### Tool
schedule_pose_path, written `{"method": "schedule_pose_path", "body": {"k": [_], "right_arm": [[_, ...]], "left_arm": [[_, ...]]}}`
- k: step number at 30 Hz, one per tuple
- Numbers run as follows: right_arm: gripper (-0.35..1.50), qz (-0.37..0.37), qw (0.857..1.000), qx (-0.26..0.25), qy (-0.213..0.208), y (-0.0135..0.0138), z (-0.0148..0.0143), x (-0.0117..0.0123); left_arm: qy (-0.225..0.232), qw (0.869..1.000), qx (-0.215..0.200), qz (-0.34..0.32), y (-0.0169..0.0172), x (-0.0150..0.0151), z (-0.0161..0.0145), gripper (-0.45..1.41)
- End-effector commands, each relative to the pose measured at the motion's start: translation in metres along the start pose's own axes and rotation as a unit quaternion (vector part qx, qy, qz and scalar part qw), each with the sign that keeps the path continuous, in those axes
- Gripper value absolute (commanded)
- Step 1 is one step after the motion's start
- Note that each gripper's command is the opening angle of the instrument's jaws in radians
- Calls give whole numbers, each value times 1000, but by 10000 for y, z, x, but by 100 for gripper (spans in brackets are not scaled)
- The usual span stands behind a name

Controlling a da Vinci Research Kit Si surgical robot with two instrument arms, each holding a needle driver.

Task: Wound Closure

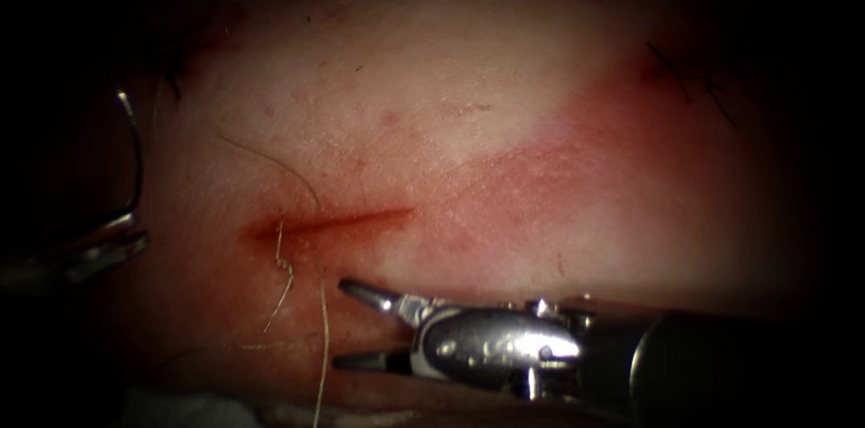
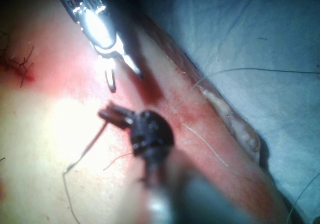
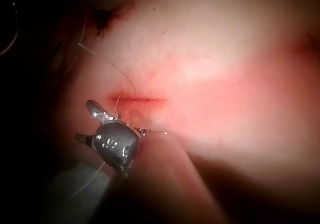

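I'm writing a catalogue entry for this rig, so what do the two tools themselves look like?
The right arm's tool has two slim, tapered metal jaws on a rounded, shiny silver wrist with small pivot pins, joined to a dark shaft. The left arm's tool is likewise shiny metal; in its own wrist view its wrist looks dark and rounded.

R fingers [image 1: 351, 324] apart, L [image 1: 113, 243] closed

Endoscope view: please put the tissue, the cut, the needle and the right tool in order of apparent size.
1. The tissue, largest.
2. The right tool, open, holding nothing; it lies nearer the camera, so its rank is unsure.
3. The cut and the needle, held out of the tissue by the left tool, look alike in length.
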Motion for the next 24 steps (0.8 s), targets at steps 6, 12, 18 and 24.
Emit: {"method": "schedule_pose_path", "body": {"k": [6, 12, 18, 24], "right_arm": [[131, 5, 999, -40, -14, 64, 97, -21], [126, 12, 998, -54, -23, 99, 135, -34], [108, 7, 999, -30, -44, 92, 167, -44], [-35, 21, 999, -11, -47, 101, 158, -46]], "left_arm": [[-4, 1000, -1, -7, 1, -21, 3, -45], [-12, 1000, 4, -14, -3, -46, 1, -45], [-15, 1000, 3, -15, -2, -49, 2, -45], [-15, 1000, 3, -15, -2, -48, 2, -45]]}}
